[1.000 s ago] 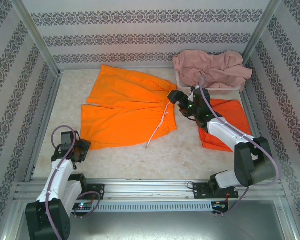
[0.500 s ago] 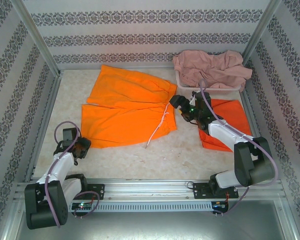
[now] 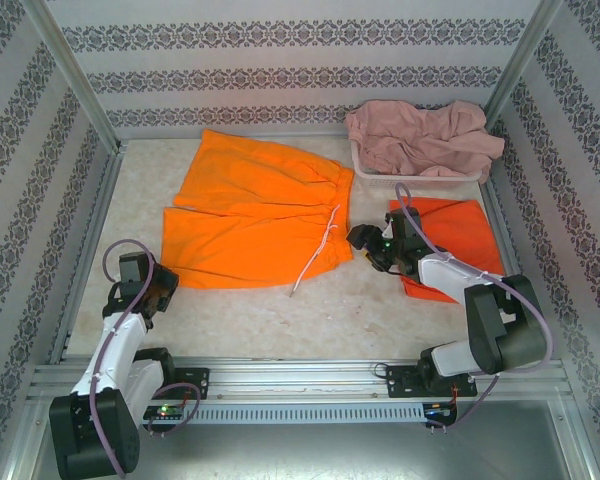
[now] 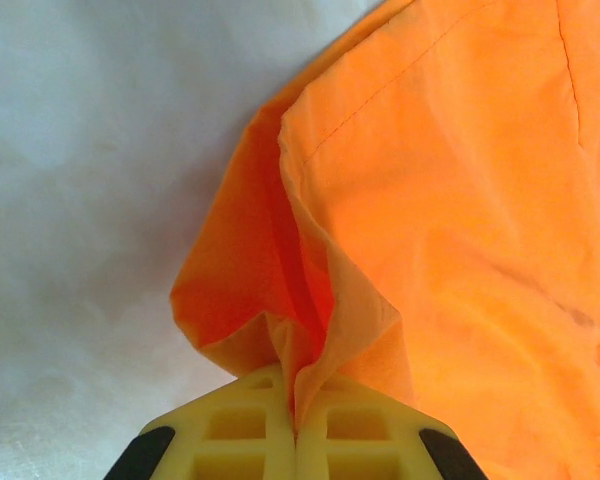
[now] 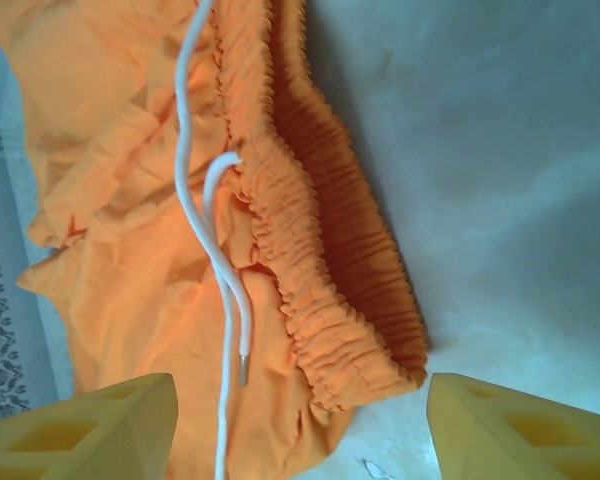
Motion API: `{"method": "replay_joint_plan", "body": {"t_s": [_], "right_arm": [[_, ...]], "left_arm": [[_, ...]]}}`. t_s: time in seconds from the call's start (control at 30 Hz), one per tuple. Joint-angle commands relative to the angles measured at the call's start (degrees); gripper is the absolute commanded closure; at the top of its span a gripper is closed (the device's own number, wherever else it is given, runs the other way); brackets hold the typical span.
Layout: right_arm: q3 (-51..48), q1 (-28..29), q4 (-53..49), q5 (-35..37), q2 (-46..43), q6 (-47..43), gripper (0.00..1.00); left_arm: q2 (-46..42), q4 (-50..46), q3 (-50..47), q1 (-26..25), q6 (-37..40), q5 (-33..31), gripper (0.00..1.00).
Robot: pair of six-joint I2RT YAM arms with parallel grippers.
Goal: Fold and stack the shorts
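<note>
One pair of bright orange shorts (image 3: 250, 225) lies spread flat mid-table, its white drawstring (image 3: 315, 262) trailing toward me. My left gripper (image 3: 163, 288) sits at its near left leg corner. In the left wrist view the gripper (image 4: 296, 425) is shut on a pinched fold of that orange hem (image 4: 310, 330). My right gripper (image 3: 361, 240) is at the near waist corner; in the right wrist view it (image 5: 300, 440) stands open, with the gathered waistband (image 5: 365, 330) and drawstring (image 5: 215, 260) between its fingers. A second orange pair (image 3: 458, 232) lies folded under the right arm. The dusty pink pair (image 3: 425, 140) is heaped on the basket.
The white basket (image 3: 420, 177) stands at the back right against the patterned wall. Metal frame rails edge the table on the left (image 3: 80, 270) and near sides. Bare tabletop (image 3: 310, 315) lies between the spread shorts and the arm bases.
The left gripper has closed onto the shorts' near left hem corner. The right arm has come toward me along the waistband to its near corner, its jaws narrowing somewhat.
</note>
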Motion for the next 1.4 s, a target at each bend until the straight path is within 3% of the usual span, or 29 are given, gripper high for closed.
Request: {"method": "replay_joint_plan", "body": {"t_s": [0.0,0.27,1.07,1.37], "right_arm": [[-0.7,1.8,-0.3,0.3,1.5,-0.2,0.41],[0.8,5.0,0.7,5.1,4.8,2.4,0.54],[2.1,9.0,2.7,11.9,8.1,8.2,0.53],[4.5,8.8,5.1,12.6,10.8,9.1,0.65]], "left_arm": [[-0.2,0.2,-0.5,0.1,0.5,1.4,1.00],[0.0,1.7,-0.8,0.1,0.7,1.7,1.00],[2.1,5.7,-3.1,0.3,1.5,1.6,1.00],[2.3,6.2,-3.4,0.4,1.5,1.4,1.00]]}}
